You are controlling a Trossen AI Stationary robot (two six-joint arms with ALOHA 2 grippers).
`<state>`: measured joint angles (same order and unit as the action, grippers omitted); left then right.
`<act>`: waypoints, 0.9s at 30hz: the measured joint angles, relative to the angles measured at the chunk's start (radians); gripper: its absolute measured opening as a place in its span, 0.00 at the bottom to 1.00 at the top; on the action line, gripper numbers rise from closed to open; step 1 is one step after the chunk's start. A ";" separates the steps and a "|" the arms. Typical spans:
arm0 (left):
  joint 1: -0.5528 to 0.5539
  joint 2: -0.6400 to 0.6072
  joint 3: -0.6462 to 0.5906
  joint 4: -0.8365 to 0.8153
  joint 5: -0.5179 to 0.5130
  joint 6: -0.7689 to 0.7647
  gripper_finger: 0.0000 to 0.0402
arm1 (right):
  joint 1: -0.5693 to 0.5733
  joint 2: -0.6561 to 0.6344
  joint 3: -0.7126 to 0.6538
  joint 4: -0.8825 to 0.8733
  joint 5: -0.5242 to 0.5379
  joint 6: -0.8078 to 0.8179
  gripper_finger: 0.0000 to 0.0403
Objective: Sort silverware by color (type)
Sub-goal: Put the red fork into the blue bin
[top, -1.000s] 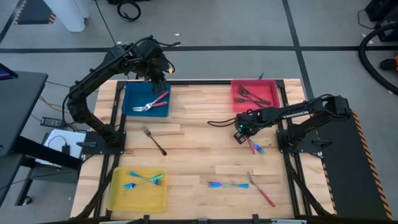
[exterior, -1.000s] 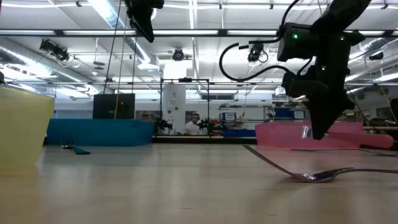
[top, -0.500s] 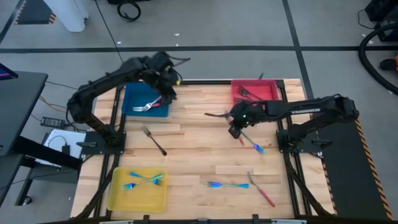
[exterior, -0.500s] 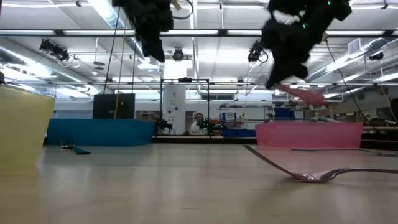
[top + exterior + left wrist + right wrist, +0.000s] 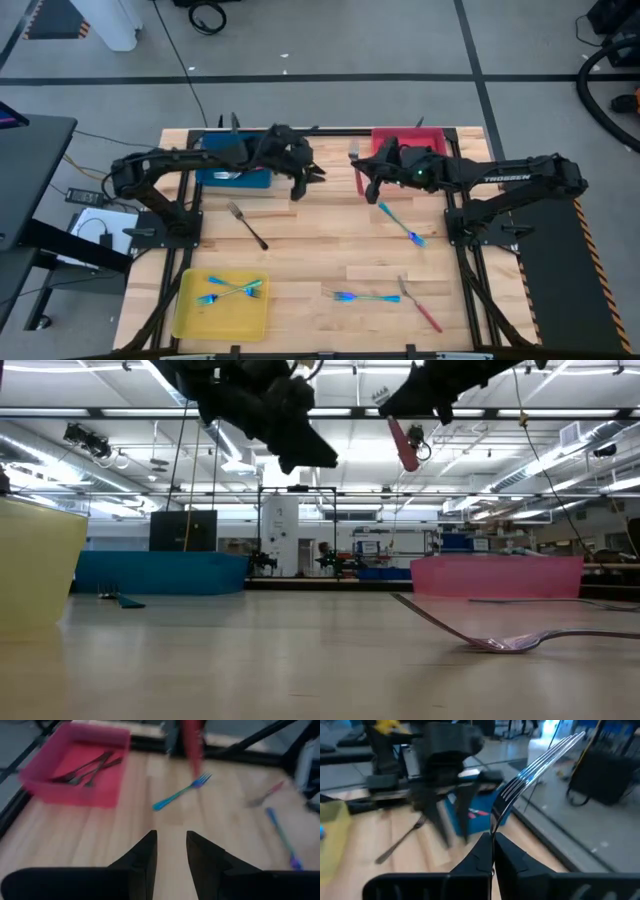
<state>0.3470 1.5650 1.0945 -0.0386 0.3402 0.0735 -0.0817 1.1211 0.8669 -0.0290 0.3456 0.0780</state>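
Above the table's middle, a handover of the red-handled fork is shaping up.

Right gripper (image 5: 362, 172) is clamped on the red-handled fork (image 5: 535, 762), holding it in the air just beside the red tray (image 5: 385, 140), where dark utensils lie. Left gripper (image 5: 312, 175), fingers parted with nothing between them, hangs close by, facing it. Best to line those open fingers squarely around the handle, close firmly, and release only afterwards, so the fork neither twists nor drops.

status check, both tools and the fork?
Right tool shut on red-handled fork, lifted mid-table near red tray. Left tool open, empty, facing it beside blue tray. Nothing between them.
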 joint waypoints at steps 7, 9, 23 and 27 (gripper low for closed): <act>-0.083 0.000 -0.050 0.176 -0.001 -0.100 0.26 | 0.004 0.042 0.000 0.128 -0.017 -0.104 0.03; -0.099 0.000 -0.050 0.218 -0.001 -0.118 0.26 | 0.005 0.057 0.000 0.133 -0.034 -0.108 0.03; -0.120 -0.001 -0.049 0.297 -0.003 -0.142 0.26 | 0.062 0.144 -0.001 0.240 -0.080 -0.107 0.03; -0.120 -0.001 -0.049 0.320 -0.003 -0.142 0.26 | 0.064 0.171 -0.001 0.255 -0.084 -0.094 0.03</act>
<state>0.2268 1.5642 1.0451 0.2811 0.3370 -0.0680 -0.0182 1.2918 0.8662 0.2256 0.2616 -0.0163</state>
